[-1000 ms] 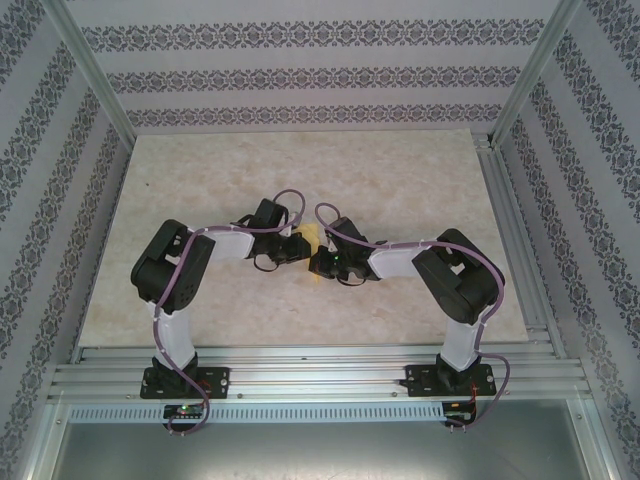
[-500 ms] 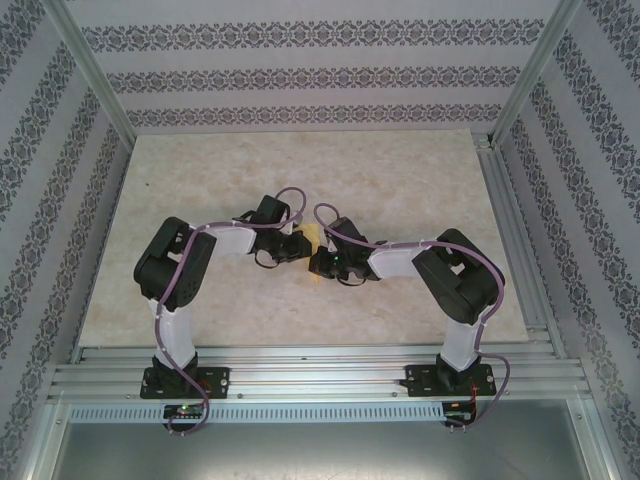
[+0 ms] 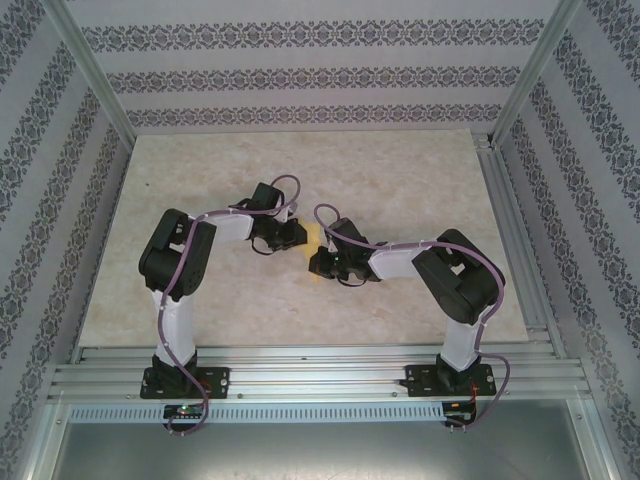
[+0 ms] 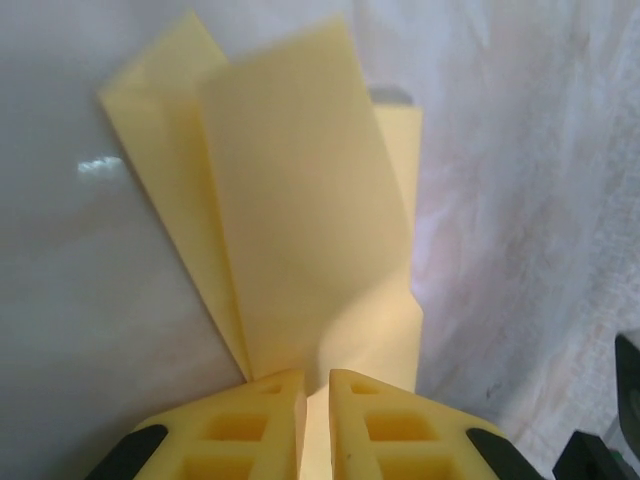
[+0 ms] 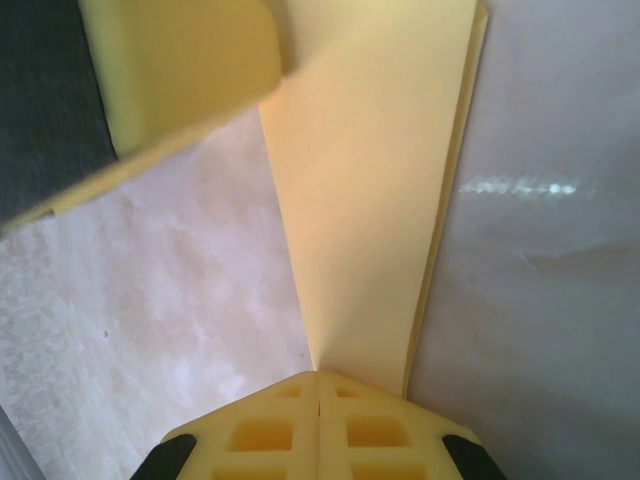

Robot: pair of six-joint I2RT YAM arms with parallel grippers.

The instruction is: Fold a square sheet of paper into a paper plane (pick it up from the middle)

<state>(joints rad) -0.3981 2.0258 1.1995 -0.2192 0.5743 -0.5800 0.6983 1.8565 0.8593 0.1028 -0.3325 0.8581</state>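
When you look down from the top camera, both arms bend inward and meet near the middle of the marbled table (image 3: 420,170). The left gripper (image 3: 292,236) and the right gripper (image 3: 318,262) point at each other, tips almost touching. The yellow paper (image 3: 314,240) sits right between them: one small patch shows between the black bodies, and another sliver shows just on the near side of the right gripper. From this height you cannot judge how either pair of jaws stands.

In the left wrist view, the left gripper (image 4: 317,398) has its fingers (image 4: 250,425) drawn close, with only a thin slot between them. The yellow paper (image 4: 300,220) runs down into that slot, but this gripper's fingers stand apart over the paper, not pinching it. From there the paper fans away from you in folded layers. A broad flap lies on top, a slimmer layer peeks out on the left, and a strip shows along the right edge. The pale glossy table lies behind it; you cannot tell whether the paper touches the table.

In the right wrist view, the right gripper (image 5: 318,385) has its fingers (image 5: 260,435) pressed flush, with no gap at the seam. The yellow paper (image 5: 375,200) tapers straight into that seam, pinched there, and widens away, with a second layer's edge along its right side. One blurred finger (image 5: 180,70) of the left gripper crosses the upper left corner, overlapping the paper's far edge.
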